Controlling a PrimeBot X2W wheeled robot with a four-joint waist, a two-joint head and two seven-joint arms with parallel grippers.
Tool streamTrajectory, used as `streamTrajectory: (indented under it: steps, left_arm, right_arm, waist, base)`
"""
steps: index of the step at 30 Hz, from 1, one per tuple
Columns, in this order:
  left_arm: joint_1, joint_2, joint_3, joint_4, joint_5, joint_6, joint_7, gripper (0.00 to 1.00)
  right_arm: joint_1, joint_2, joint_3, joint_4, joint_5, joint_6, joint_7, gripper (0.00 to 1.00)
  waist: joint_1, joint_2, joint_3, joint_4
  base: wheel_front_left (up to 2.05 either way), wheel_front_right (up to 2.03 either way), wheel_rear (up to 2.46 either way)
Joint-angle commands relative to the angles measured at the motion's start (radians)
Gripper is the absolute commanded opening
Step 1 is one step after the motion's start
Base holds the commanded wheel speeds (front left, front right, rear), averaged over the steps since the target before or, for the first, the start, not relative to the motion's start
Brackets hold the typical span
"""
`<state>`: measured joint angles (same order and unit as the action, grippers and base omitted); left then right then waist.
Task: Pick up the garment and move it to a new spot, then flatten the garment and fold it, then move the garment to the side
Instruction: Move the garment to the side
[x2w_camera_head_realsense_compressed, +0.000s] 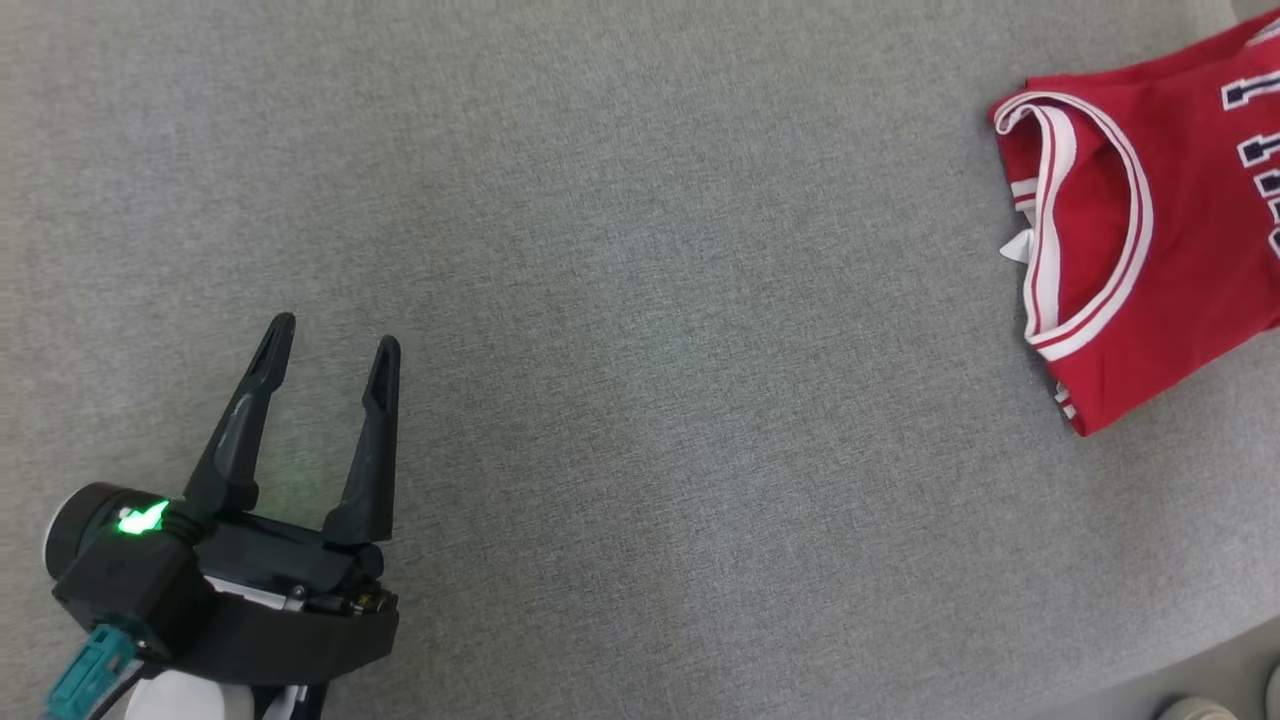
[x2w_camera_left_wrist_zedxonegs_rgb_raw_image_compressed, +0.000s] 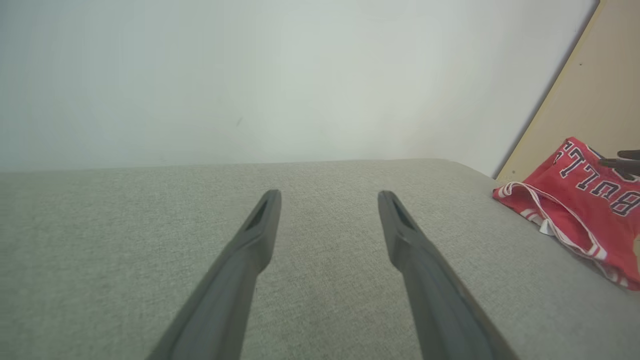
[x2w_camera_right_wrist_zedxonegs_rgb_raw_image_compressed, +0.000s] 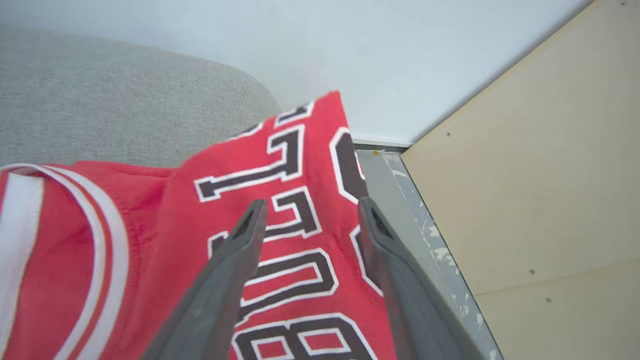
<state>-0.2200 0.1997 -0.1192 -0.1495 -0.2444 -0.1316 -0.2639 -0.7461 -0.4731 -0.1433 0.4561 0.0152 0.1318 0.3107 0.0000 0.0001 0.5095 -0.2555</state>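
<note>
The garment (x2w_camera_head_realsense_compressed: 1150, 230) is a red jersey with white-striped trim and dark lettering. It lies folded at the right edge of the grey padded surface (x2w_camera_head_realsense_compressed: 640, 330), and it is also seen at the far right in the left wrist view (x2w_camera_left_wrist_zedxonegs_rgb_raw_image_compressed: 575, 210). My left gripper (x2w_camera_head_realsense_compressed: 332, 342) hovers open at the lower left, far from the garment, with nothing between its fingers (x2w_camera_left_wrist_zedxonegs_rgb_raw_image_compressed: 260, 235). My right gripper (x2w_camera_right_wrist_zedxonegs_rgb_raw_image_compressed: 311, 214) stands open just above the garment's lettering (x2w_camera_right_wrist_zedxonegs_rgb_raw_image_compressed: 300, 240), with its two fingers apart over the cloth and gripping none of it.
A pale wooden panel (x2w_camera_right_wrist_zedxonegs_rgb_raw_image_compressed: 525, 190) and a strip of grey floor (x2w_camera_right_wrist_zedxonegs_rgb_raw_image_compressed: 400, 195) lie beyond the surface's right end. A white wall (x2w_camera_left_wrist_zedxonegs_rgb_raw_image_compressed: 250, 75) stands behind. Two shoe tips (x2w_camera_head_realsense_compressed: 1200, 708) show at the lower right corner of the head view.
</note>
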Motion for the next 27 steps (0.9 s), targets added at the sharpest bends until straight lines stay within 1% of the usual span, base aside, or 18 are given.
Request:
streamTrajectory:
  steps: [1,6,9,12,14,18,20,23,27]
  left_arm:
    - [0.008,-0.007,0.005,0.008,-0.006,0.002,0.0,1.0]
    - [0.024,-0.038,0.02,0.031,-0.015,0.002,0.0,1.0]
    - [0.044,-0.063,0.038,0.052,-0.01,0.003,0.0,1.0]
    - [0.074,-0.087,0.066,0.072,-0.004,0.003,0.0,1.0]
    - [0.097,-0.099,0.086,0.089,0.004,0.004,0.0,1.0]
    - [0.143,-0.12,0.122,0.116,0.011,0.004,0.0,1.0]
    - [0.167,-0.124,0.138,0.13,0.017,0.004,0.0,1.0]
    - [0.204,-0.134,0.16,0.145,0.022,0.005,0.0,1.0]
    - [0.238,-0.14,0.188,0.17,0.031,0.005,0.0,1.0]
  right_arm:
    - [0.013,0.001,0.015,-0.006,0.0,-0.002,-0.025,1.0]
    - [0.042,-0.004,0.06,-0.026,0.03,-0.002,-0.082,1.0]
    - [0.078,0.0,0.079,-0.052,0.078,-0.002,-0.116,1.0]
    - [0.133,0.029,0.045,-0.092,0.145,-0.002,-0.146,1.0]
    - [0.185,0.061,0.024,-0.134,0.189,-0.002,-0.168,1.0]
    - [0.33,0.109,-0.012,-0.239,0.224,-0.002,-0.209,1.0]
    - [0.407,0.142,-0.014,-0.299,0.222,-0.002,-0.232,1.0]
    - [0.525,0.21,-0.009,-0.383,0.215,-0.002,-0.284,1.0]
    - [0.647,0.294,0.03,-0.447,0.169,-0.002,-0.347,1.0]
  waist:
    - [0.0,-0.0001,-0.022,0.013]
    - [0.0,-0.0001,-0.082,0.045]
    - [0.0,-0.0001,-0.134,0.073]
    - [0.0,-0.0001,-0.191,0.104]
    - [0.0,-0.0001,-0.23,0.125]
    - [0.0,-0.0001,-0.306,0.174]
    - [0.0,-0.0001,-0.34,0.198]
    - [0.0,-0.0001,-0.385,0.224]
    - [0.0,-0.0001,-0.425,0.243]
  base:
    - [0.0,0.0,0.0]
    - [0.0,0.0,0.0]
    - [0.0,0.0,0.0]
    - [0.0,0.0,0.0]
    - [0.0,0.0,0.0]
    - [0.0,0.0,0.0]
    - [0.0,0.0,0.0]
    - [0.0,0.0,0.0]
    - [0.0,0.0,0.0]
